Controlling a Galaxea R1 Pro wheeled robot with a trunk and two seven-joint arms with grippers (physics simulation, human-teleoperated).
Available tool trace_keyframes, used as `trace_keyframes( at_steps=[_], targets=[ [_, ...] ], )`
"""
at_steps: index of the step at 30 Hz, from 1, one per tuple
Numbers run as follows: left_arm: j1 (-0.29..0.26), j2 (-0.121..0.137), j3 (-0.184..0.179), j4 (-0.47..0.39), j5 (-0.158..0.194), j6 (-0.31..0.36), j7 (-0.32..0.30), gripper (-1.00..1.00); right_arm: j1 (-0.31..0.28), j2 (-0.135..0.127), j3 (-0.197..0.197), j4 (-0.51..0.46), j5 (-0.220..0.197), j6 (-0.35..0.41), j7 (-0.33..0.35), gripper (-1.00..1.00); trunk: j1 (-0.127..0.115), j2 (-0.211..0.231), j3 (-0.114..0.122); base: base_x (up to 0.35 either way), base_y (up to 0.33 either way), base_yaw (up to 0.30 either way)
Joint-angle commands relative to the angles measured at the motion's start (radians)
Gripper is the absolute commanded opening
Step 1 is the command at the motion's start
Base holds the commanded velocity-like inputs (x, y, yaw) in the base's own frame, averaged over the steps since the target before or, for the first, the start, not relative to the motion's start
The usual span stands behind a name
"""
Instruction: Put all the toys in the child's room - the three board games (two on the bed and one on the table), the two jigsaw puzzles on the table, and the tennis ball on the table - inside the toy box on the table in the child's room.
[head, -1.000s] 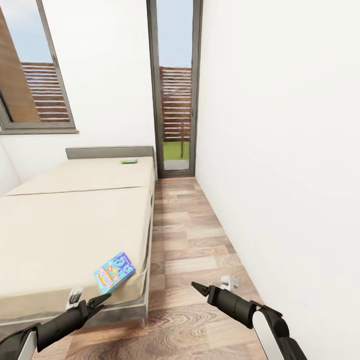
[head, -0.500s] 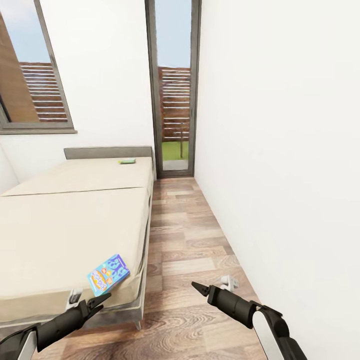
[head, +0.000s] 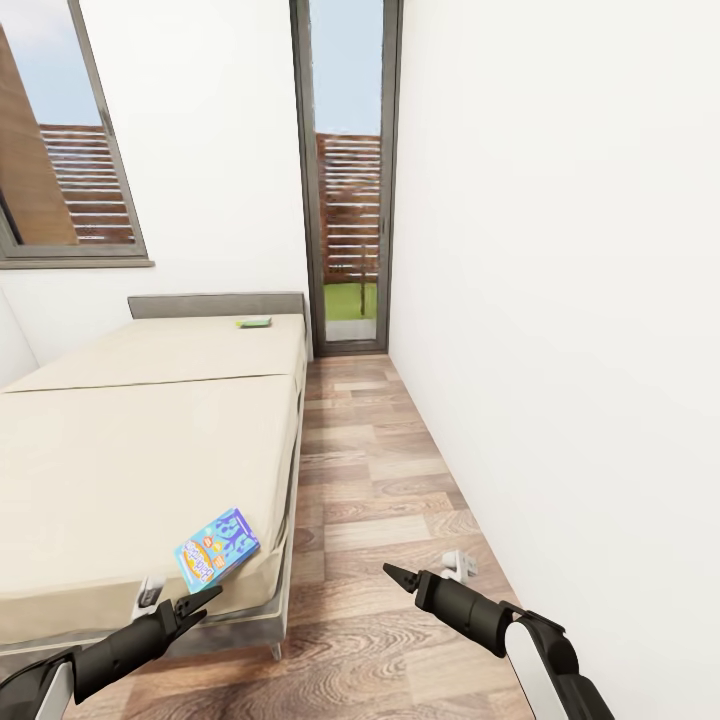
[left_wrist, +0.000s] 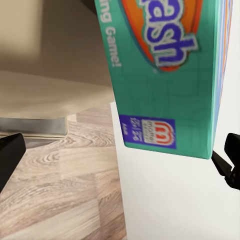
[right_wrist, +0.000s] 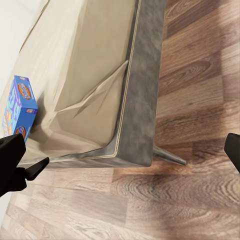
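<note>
Blue and busy with print, the nearer board game (head: 217, 546) lies flat at the bed's (head: 150, 440) near corner, right by the mattress edge, and that placement is the main risk as I judge it: a pincer sliding in low from the floor side could nudge the thin box along the smooth mattress or tip it over the edge onto the wood floor (head: 390, 500), and a flat box lying flush gives the fingers little to catch, so a shallow grip may slip. The bed frame and its leg (right_wrist: 167, 156) sit just under that corner, so an arm or the base coming closer could also bump them. From the left pincer (head: 190, 604), whose jaws stand parted and empty, the blue game lies at about 1 o'clock in the head view, close but not touching; the left wrist view looks along those parted fingers at the game's teal face (left_wrist: 165, 75), very near. The right pincer (head: 398, 576) hangs over the floor, well apart from the game, which lies at about 9 o'clock from it; its fingers (right_wrist: 17, 162) look spread wide and hold nothing. A second, green board game (head: 254, 322) rests far up the bed near the headboard (head: 215, 304), at roughly 12 o'clock from the left pincer and out of easy reach from here.
</note>
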Motion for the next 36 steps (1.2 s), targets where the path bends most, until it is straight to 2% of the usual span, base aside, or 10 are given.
trace_keyframes(
  at_steps=[1, 36],
  targets=[
    [-0.001, 0.000, 0.001, 0.000, 0.003, 0.007, -0.001, 1.00, 0.000, 0.000, -0.001, -0.001, -0.003, 0.006, 0.001, 1.00, 0.000, 0.000, -0.001, 0.000, 0.000, 0.000],
    [-0.001, 0.000, 0.001, 0.000, 0.003, 0.007, -0.003, 1.00, 0.000, 0.000, -0.002, -0.001, -0.003, 0.006, 0.001, 1.00, -0.004, 0.007, 0.002, 0.000, 0.000, 0.000]
  ],
)
